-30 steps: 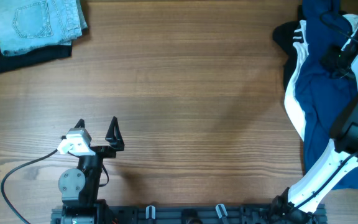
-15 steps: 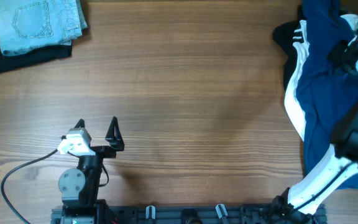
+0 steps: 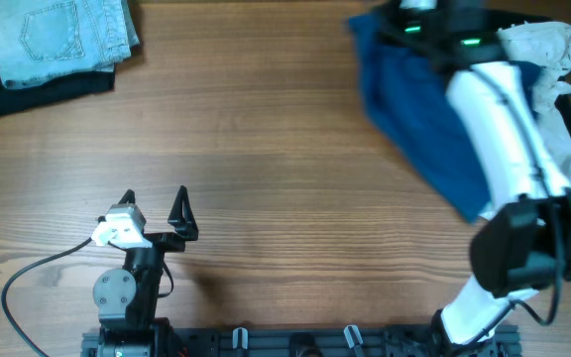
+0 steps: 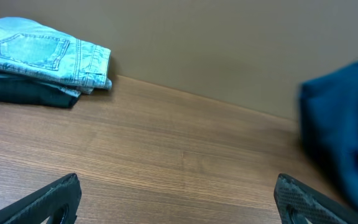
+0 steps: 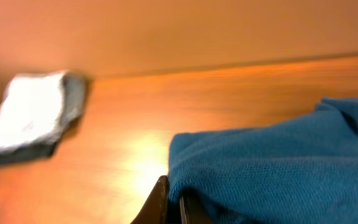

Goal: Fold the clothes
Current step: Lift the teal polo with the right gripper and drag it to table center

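Right hand [image 5: 171,206] is clamped shut on an edge of the dark blue T-shirt [image 3: 419,129]. In the wrist view the cloth bunches right at the fingertips and swells away above and to the right of them. From overhead, this hand is reached out toward the far edge of the tabletop [image 3: 266,149]. The shirt trails back from it in a crumpled sheet toward the arm's base, partly hidden under the arm. Whether the cloth is lifted or dragging on the wood I cannot tell.

I judge the step in hand to be bringing the shirt onto open wood so it can be laid flat. No fold shows yet, so work on this shirt looks to be at its start. The next move calls for letting the cloth down spread out, not heaped. A single grip on one edge will likely leave it twisted, so a second grip on another corner would help.

Left hand [image 3: 155,193] sits well apart from the shirt at the near side, fingers spread wide with nothing between them.

A white garment [image 3: 543,50] lies just to the right of the gripping hand, against the shirt — it could get pulled along. Folded pale denim [image 3: 62,35] on a dark garment [image 3: 28,94] lies far to the left of both hands, out of the way.
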Robot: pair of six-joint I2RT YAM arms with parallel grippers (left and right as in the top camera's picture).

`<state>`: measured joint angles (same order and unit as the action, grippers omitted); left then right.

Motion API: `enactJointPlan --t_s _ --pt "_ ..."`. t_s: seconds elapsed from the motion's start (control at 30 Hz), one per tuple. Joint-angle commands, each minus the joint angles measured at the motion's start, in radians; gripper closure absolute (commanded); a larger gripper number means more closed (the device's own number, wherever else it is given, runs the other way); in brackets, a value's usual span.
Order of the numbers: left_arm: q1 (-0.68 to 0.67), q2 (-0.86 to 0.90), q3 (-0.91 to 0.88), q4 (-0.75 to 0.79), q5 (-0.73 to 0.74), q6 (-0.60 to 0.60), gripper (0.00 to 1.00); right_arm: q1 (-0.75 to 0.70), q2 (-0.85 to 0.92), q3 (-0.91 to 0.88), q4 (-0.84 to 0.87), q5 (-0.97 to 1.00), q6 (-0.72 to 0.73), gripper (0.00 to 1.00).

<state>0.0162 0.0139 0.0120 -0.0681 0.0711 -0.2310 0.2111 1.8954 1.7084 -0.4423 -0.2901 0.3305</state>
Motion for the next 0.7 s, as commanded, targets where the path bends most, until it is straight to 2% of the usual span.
enactJointPlan --t_s 0.0,0.07,0.1,0.13,0.2,0.23,0.33,0.37,0.4,0.47,0.6,0.67 --pt "0.008 -0.007 -0.006 -0.004 -0.013 -0.009 0.0 0.181 0.111 0.014 0.034 -0.058 0.079 0.96" --pt "0.008 -0.007 -0.006 -0.004 -0.013 -0.009 0.0 0.268 0.166 0.014 0.041 -0.063 0.089 0.94" --pt "0.008 -0.007 -0.006 -0.004 -0.013 -0.009 0.0 0.293 0.182 0.014 0.041 -0.063 0.087 0.81" --pt "0.008 -0.007 -0.006 -0.004 -0.013 -0.009 0.0 0.336 0.203 0.014 0.038 -0.065 0.075 0.54" --pt "0.008 -0.007 -0.006 -0.004 -0.013 -0.009 0.0 0.377 0.207 0.015 0.038 -0.074 0.033 0.63" --pt "0.008 -0.007 -0.006 -0.004 -0.013 -0.009 0.0 0.392 0.2 0.021 0.037 -0.067 0.002 0.63" --pt "0.008 -0.007 -0.006 -0.004 -0.013 -0.009 0.0 0.377 0.141 0.126 -0.096 0.13 -0.071 0.41" --pt "0.008 -0.007 -0.006 -0.004 -0.013 -0.009 0.0 0.331 0.089 0.195 -0.211 0.255 -0.07 0.27" --pt "0.008 -0.007 -0.006 -0.004 -0.013 -0.009 0.0 0.299 0.063 0.224 -0.271 0.3 -0.069 0.21" --pt "0.008 -0.007 -0.006 -0.004 -0.013 -0.009 0.0 0.205 -0.003 0.252 -0.418 0.309 -0.068 0.15" --pt "0.008 -0.007 -0.006 -0.004 -0.013 -0.009 0.0 0.068 -0.031 0.241 -0.691 0.072 -0.066 0.12" --pt "0.008 -0.007 -0.006 -0.004 -0.013 -0.009 0.0 0.047 -0.027 0.195 -0.729 0.046 -0.064 0.08"
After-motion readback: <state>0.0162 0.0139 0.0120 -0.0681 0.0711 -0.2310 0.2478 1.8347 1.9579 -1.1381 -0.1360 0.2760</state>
